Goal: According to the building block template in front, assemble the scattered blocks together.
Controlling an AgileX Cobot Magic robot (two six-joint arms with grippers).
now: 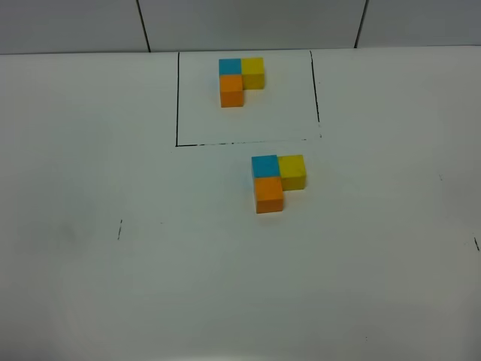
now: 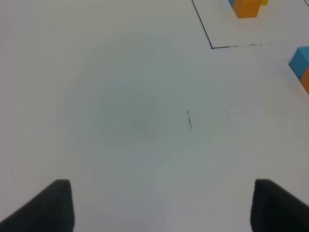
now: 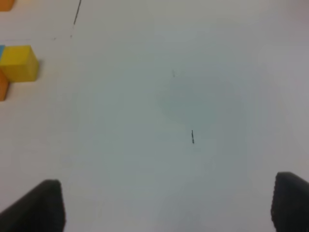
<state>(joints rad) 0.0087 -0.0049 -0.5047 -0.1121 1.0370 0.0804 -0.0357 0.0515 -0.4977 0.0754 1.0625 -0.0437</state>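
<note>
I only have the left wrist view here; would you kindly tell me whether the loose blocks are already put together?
Observer: Yes. The high view shows the loose blue cube, yellow cube and orange cube touching in an L.
Operator: Thank you. Does that L match the template?
Observer: It does: the template has blue with yellow to its right and orange in front, the same layout.
Operator: Is the right gripper near them?
Observer: No. The right gripper is open over bare table, with the yellow cube off to one side.
</note>
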